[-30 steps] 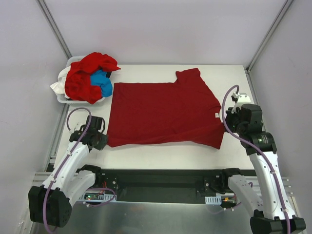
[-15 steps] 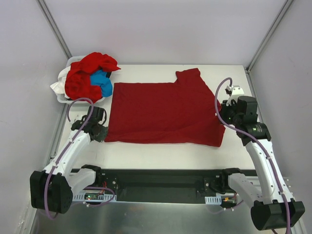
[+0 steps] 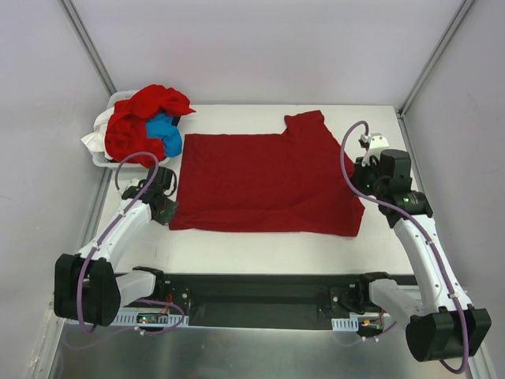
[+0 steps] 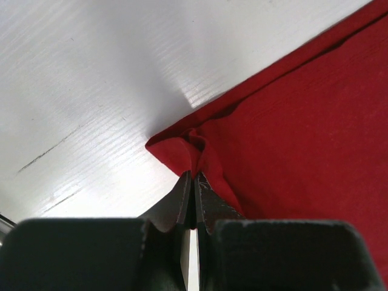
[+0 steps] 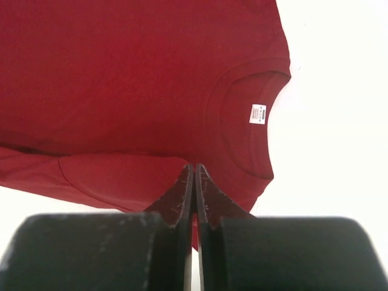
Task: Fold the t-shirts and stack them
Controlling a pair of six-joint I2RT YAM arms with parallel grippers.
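Note:
A deep-red t-shirt (image 3: pixel 264 183) lies spread flat on the white table, collar to the right. My left gripper (image 3: pixel 168 212) is shut on its near-left hem corner (image 4: pixel 182 148), which bunches up at the fingertips. At the right, my right gripper (image 3: pixel 361 183) is shut on the shirt's near shoulder, beside the collar with its white neck label (image 5: pixel 257 113). In the right wrist view a sleeve (image 5: pixel 115 176) lies folded in along the near edge. More red shirts (image 3: pixel 138 126) and a bright blue one (image 3: pixel 164 134) are heaped at the far left.
The heap sits in a white basket (image 3: pixel 96 150) at the table's far-left corner. Metal frame posts (image 3: pixel 91 55) and grey walls close in the table on both sides. The black rail (image 3: pixel 260 288) with the arm bases runs along the near edge.
Both grippers moved away from the bases, staying shut. The shirt's near edge and near-left corner shifted with them, and the near edge now lies straighter.

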